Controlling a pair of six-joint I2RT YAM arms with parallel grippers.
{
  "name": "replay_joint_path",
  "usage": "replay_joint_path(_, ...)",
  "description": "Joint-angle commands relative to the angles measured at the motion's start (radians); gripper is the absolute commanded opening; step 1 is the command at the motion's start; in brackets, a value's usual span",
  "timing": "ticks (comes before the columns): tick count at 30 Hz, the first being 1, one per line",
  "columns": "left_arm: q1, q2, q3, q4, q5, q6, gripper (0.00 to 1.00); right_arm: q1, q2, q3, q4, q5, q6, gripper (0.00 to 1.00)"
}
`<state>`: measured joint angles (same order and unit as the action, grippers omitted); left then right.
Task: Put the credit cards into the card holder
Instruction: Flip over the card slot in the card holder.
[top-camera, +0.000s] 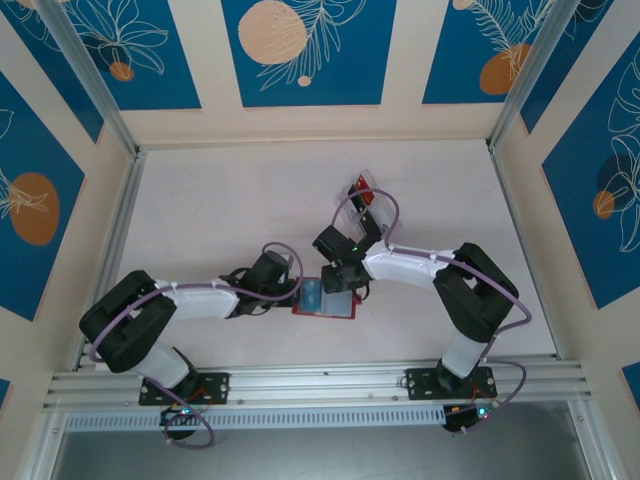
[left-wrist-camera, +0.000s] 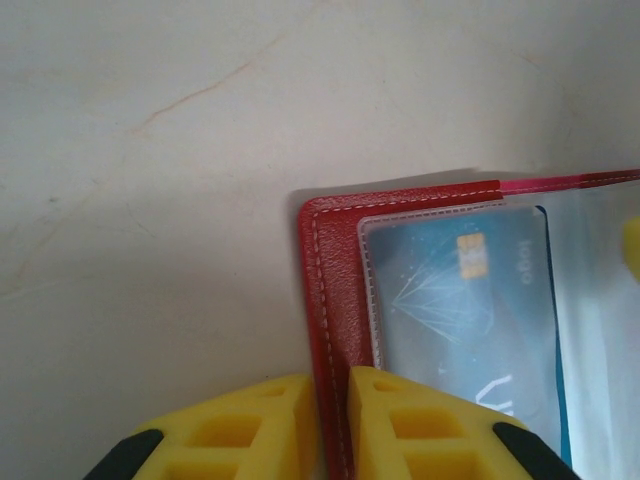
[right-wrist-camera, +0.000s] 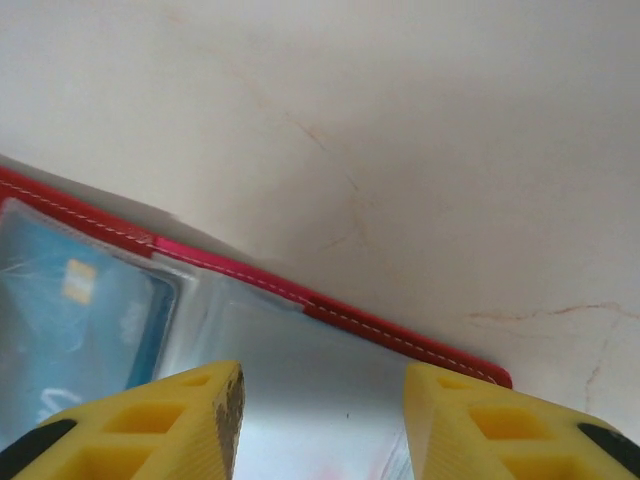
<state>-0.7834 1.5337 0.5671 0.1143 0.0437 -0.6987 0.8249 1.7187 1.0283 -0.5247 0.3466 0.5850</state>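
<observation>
The card holder (top-camera: 338, 307) lies open on the table between the two arms, a red wallet (left-wrist-camera: 335, 260) with a pale shiny inside (right-wrist-camera: 320, 350). A teal-blue credit card (left-wrist-camera: 470, 300) sits under the clear pocket of its left half, and its corner is in the right wrist view (right-wrist-camera: 70, 320). My left gripper (left-wrist-camera: 330, 425) is shut on the wallet's red left edge. My right gripper (right-wrist-camera: 322, 415) hovers open over the shiny right half, with nothing between its fingers. A red credit card (top-camera: 361, 194) lies farther back.
A clear plastic tray (top-camera: 372, 180) stands at the back of the table, right of centre, with the red card in it. Aluminium rails run along the near edge (top-camera: 320, 380) and the left side (top-camera: 112, 240). Bare pale tabletop (top-camera: 220, 210) surrounds the wallet.
</observation>
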Motion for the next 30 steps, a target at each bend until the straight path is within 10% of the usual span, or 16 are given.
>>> replay_joint_path(1,-0.033,0.08,-0.021,-0.002,0.054,0.002,0.19,0.018,0.03,0.021,-0.046,0.062,-0.008,0.47)
replay_joint_path(30,-0.035,0.085,-0.015,0.001,0.059,0.005,0.19,0.063,0.026,0.104,-0.131,0.1,-0.003,0.16)
